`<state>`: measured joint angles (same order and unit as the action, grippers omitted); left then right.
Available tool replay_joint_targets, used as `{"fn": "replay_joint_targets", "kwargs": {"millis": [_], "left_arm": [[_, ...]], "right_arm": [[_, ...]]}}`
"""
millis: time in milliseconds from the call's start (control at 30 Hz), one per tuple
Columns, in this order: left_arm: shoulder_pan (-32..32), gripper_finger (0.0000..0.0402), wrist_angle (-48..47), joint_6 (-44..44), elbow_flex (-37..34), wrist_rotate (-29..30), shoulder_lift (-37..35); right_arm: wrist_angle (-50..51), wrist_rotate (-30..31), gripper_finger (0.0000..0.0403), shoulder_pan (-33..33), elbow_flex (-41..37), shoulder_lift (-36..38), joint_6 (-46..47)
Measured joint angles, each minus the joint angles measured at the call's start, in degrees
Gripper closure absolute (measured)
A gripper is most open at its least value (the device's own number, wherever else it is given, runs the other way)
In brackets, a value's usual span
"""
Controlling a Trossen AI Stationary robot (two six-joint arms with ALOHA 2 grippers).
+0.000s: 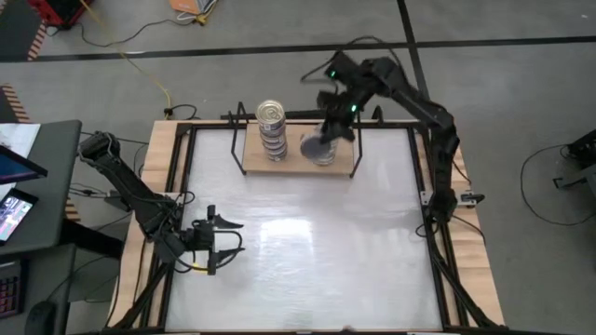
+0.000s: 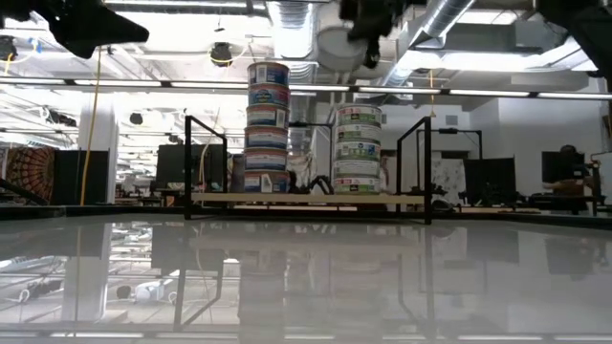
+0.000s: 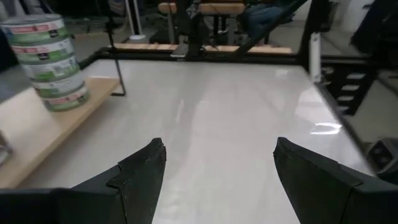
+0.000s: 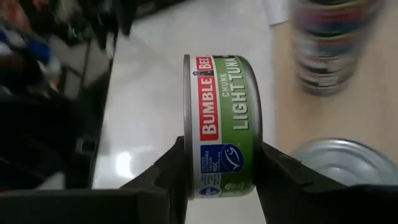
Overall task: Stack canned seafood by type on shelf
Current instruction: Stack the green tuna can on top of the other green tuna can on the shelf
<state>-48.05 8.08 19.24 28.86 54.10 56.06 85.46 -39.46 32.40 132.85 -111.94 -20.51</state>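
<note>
**Green-label tin held above the shelf stacks**

Nearest the overhead camera, the right gripper hangs over the shelf at about 12 o'clock on the white table. Its fingers are closed on a green-label tin, held on edge, rim to rim between the pads; the label reads "Bumble Bee Chunk Light Tuna". In the low view the held tin hangs above the green stack, well clear of it.

Two stacks stand on the shelf board. The blue-label stack, toward the 9 o'clock end, is six tins high. The green-label stack, toward the 3 o'clock end, is five tins high, its silver lid showing just beside the right gripper's finger. The stacks stand apart, with black wire frames at the shelf ends.

The left gripper waits at about 8 o'clock over bare table, fingers spread wide and holding nothing.
</note>
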Motion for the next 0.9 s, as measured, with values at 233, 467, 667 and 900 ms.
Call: {"fn": "replay_joint_targets", "kwargs": {"millis": [233,467,667,900], "left_arm": [[0.56,0.0113,0.02,-3.04,0.00,7.02,6.92],[3.57,0.0113,-0.06,-7.20,0.00,8.63,8.65],[5.07,0.0113,-0.02,-11.75,0.00,7.67,5.52],[5.07,0.0113,-0.02,-16.99,0.00,8.92,2.51]], "right_arm": [[-1.84,-11.63,0.0234,9.42,-6.73,-0.06,-1.39],[-0.21,-14.31,0.0230,16.19,-12.98,-0.11,-3.17],[0.24,-16.13,0.0228,18.07,-15.90,-0.13,-2.86],[0.60,-15.87,0.0227,17.10,-16.88,-0.11,-3.39]]}}
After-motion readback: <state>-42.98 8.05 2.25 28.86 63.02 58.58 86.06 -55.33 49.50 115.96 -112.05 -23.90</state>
